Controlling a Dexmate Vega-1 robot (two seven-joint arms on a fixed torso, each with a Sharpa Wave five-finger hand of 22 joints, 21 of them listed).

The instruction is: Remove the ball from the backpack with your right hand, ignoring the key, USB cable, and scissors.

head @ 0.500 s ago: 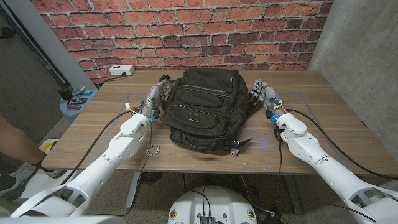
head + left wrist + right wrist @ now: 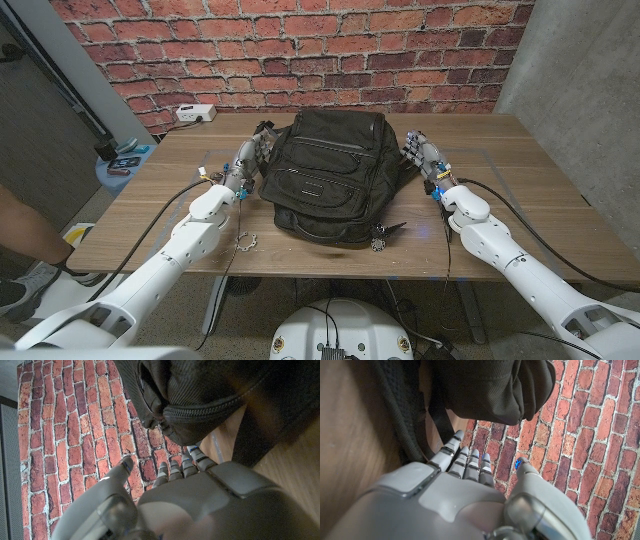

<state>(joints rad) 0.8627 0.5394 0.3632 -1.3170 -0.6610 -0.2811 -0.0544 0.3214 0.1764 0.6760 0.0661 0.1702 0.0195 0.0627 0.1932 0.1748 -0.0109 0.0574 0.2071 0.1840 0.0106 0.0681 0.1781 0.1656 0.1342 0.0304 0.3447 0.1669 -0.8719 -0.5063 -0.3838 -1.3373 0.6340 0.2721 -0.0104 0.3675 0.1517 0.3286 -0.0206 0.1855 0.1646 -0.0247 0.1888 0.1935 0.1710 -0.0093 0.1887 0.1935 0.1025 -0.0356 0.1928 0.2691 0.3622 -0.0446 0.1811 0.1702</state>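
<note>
A black backpack [image 2: 325, 175] lies in the middle of the wooden table [image 2: 520, 170], its zips closed as far as I can see, so its contents are hidden. My right hand [image 2: 424, 157] stands close beside the pack's right side, fingers apart and pointing away from me, holding nothing. In the right wrist view this hand [image 2: 455, 500] reaches toward the backpack [image 2: 485, 385] and a dark strap [image 2: 395, 410]. My left hand [image 2: 248, 160] stands open at the pack's left side. In the left wrist view its fingers [image 2: 175, 467] are just short of the backpack's zipped edge [image 2: 200, 395].
A small metal ring [image 2: 245, 241] lies on the table near the front left of the pack, and a dark dangling pull or key [image 2: 380, 240] lies at its front edge. A white power strip [image 2: 195, 113] sits at the back left. A person's leg [image 2: 20, 230] shows at far left.
Almost nothing: my right forearm has edged slightly toward the backpack. The backpack and left hand stay where they were.
</note>
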